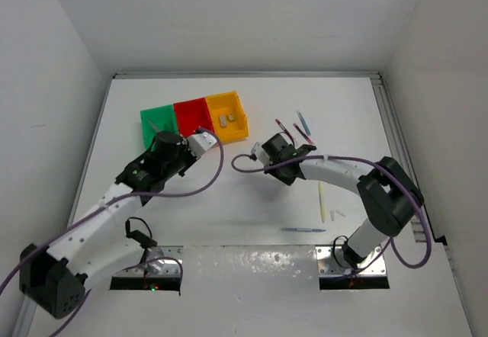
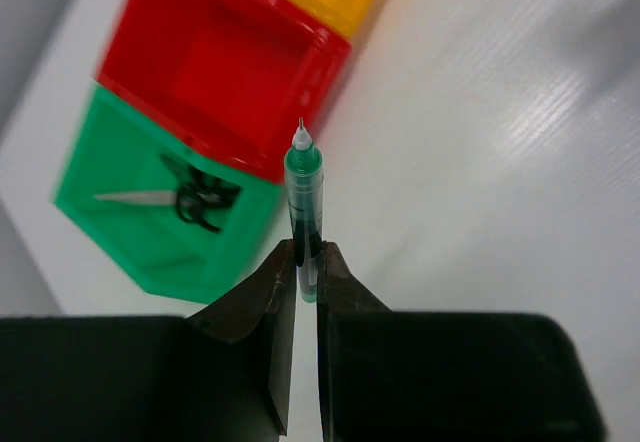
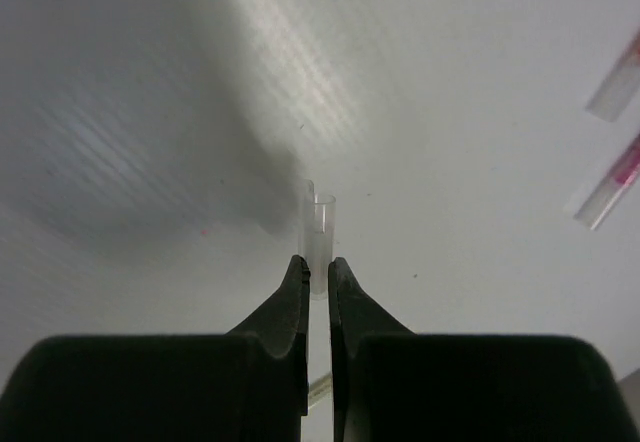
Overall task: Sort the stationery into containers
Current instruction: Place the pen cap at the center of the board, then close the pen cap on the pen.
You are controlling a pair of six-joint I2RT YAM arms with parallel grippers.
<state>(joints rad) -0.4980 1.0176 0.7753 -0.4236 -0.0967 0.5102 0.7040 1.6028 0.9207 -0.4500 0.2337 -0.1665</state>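
Three joined bins sit at the back left: green [image 1: 152,116], red [image 1: 191,113], yellow-orange [image 1: 238,127]. My left gripper [image 1: 204,137] hovers just in front of them. In the left wrist view it [image 2: 308,252] is shut on a dark teal pen [image 2: 301,187] whose tip points at the red bin's near wall [image 2: 290,157]. Black-handled scissors [image 2: 190,200] lie in the green bin [image 2: 105,177]. Two small eraser blocks [image 1: 226,118] lie in the yellow-orange bin. My right gripper [image 1: 268,151] [image 3: 318,262] is shut on a short clear tube [image 3: 322,227] just above the table.
Two red-white pens [image 1: 284,127] [image 1: 304,133] and a blue one [image 1: 303,117] lie right of the bins; the red-white ones show in the right wrist view [image 3: 612,184]. A pale stick [image 1: 322,200], two small pale pieces [image 1: 338,215] and a blue pen [image 1: 303,230] lie near the right arm's base.
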